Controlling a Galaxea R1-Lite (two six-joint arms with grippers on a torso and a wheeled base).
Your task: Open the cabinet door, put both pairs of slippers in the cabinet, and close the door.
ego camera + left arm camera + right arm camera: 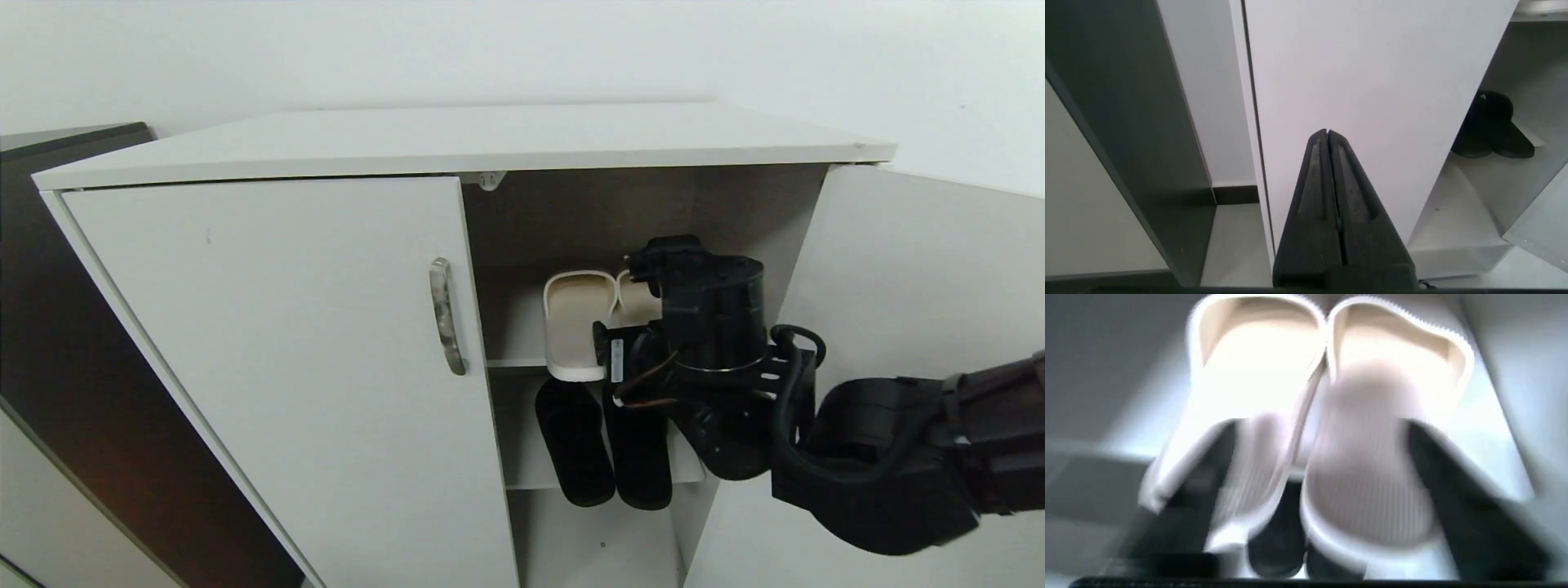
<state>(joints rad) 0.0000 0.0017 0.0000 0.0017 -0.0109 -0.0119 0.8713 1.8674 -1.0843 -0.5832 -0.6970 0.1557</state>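
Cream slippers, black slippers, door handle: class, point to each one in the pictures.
cream slippers (574,322), head view, on the insole of the left slipper.
black slippers (574,445), head view, on the top of the left slipper.
door handle (446,317), head view, on the middle of the metal bar.

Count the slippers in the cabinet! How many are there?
4. On the upper shelf, the left cream slipper and right cream slipper lie side by side. On the shelf below, the left black slipper and right black slipper. More could hide behind the closed door.
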